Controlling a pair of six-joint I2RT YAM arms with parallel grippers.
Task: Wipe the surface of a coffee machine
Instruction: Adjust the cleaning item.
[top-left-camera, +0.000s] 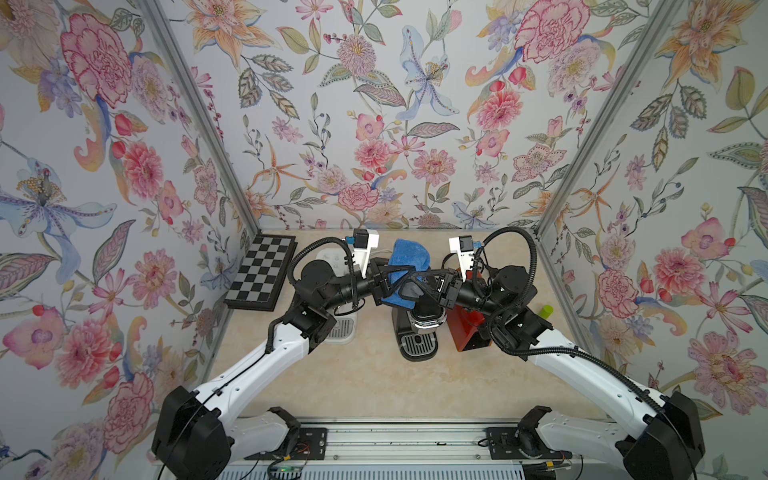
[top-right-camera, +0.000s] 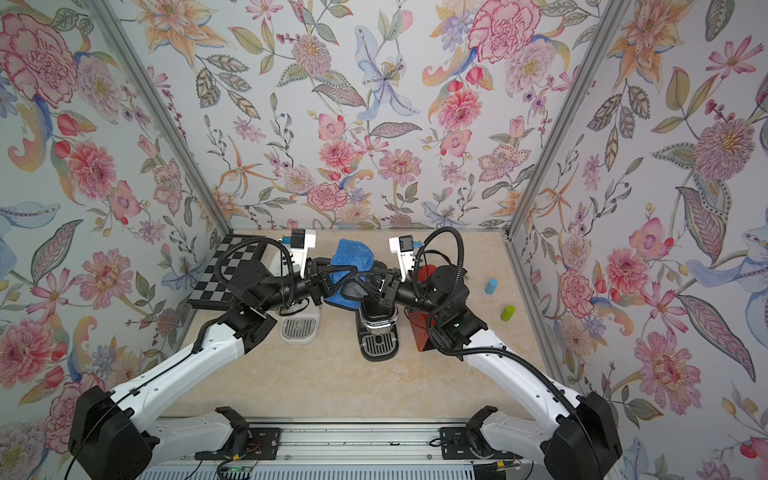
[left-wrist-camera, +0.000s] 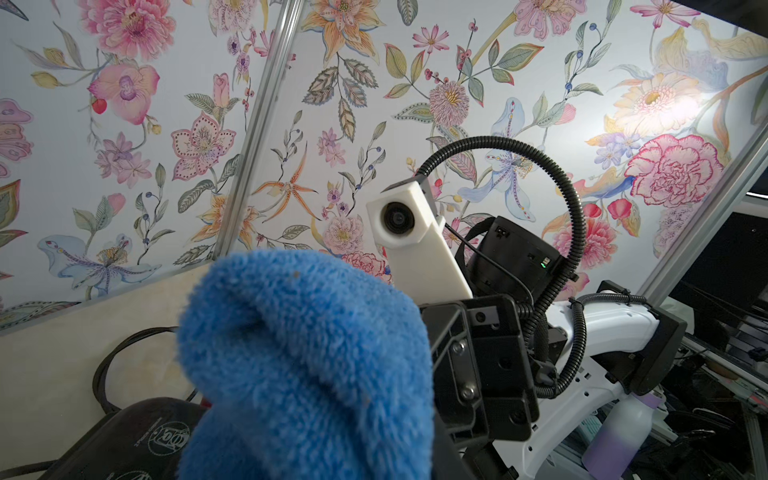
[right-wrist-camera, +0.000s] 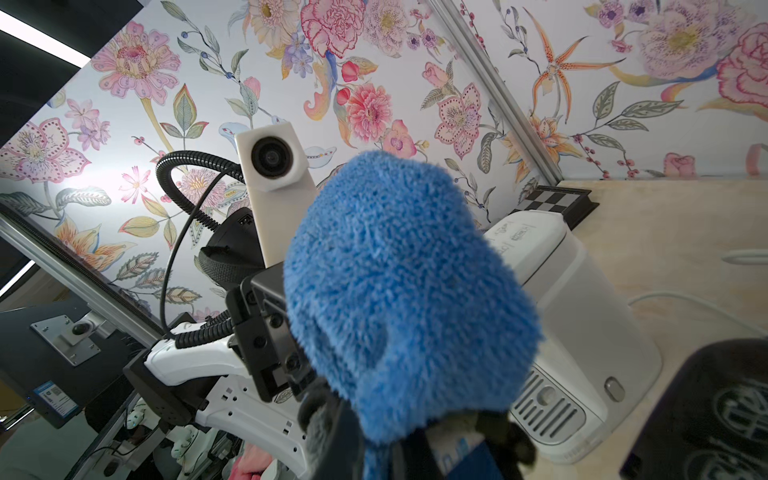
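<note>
My right hand (top-left-camera: 419, 289) pinches the fluffy blue microfibre cloth (top-left-camera: 405, 255), with the black coffee machine (top-left-camera: 417, 332) directly below it. My left hand (top-left-camera: 399, 277) grips the cloth too.

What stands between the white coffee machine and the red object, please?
The black coffee machine, with the blue cloth above its top, in both top views.

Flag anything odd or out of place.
Nothing spilled or damaged. The cloth is wadded up over the black machine, not spread flat. A chessboard lies beside the white machine, an odd neighbour.
</note>
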